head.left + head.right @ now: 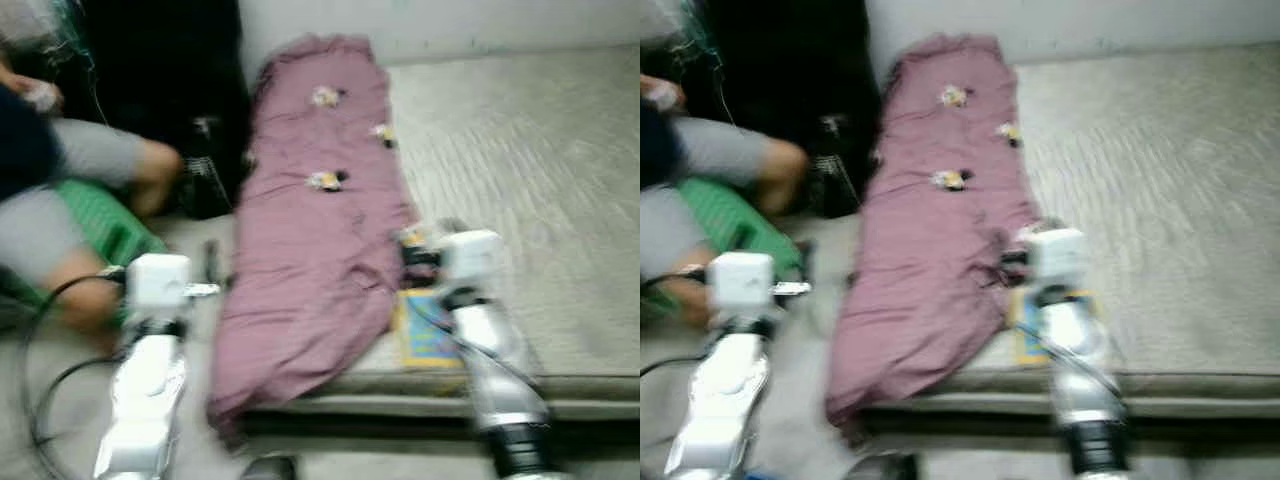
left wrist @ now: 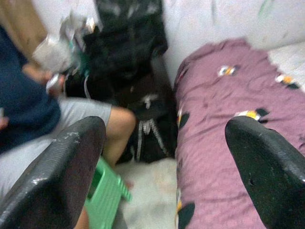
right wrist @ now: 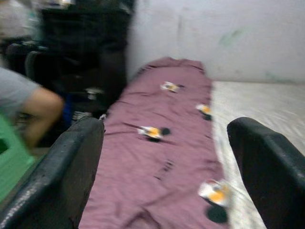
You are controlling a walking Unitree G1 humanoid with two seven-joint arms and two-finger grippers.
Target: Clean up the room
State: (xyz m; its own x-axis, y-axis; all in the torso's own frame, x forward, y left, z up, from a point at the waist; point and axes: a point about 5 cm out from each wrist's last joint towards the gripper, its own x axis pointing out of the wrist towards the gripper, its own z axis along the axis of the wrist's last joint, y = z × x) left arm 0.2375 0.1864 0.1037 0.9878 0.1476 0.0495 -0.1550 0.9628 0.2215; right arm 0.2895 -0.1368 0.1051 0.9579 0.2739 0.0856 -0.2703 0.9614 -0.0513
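Note:
A purple blanket point(image 1: 315, 200) with small yellow and black prints lies crumpled along the left side of a grey mattress point(image 1: 520, 150), its near end hanging over the front edge. My left gripper point(image 2: 167, 143) is open and held off the mattress, to the left of the blanket, with nothing between its fingers. My right gripper point(image 3: 167, 138) is open too, hovering over the blanket's right edge near the front point(image 1: 420, 250). A yellow and blue flat item point(image 1: 425, 330) lies on the mattress under my right arm.
A person point(image 1: 60, 170) sits at the left on a green stool point(image 1: 105, 225), knees close to my left arm. A black bag point(image 1: 205, 170) stands against the wall beside the mattress. A black cable point(image 1: 40, 340) loops in the air beside my left arm.

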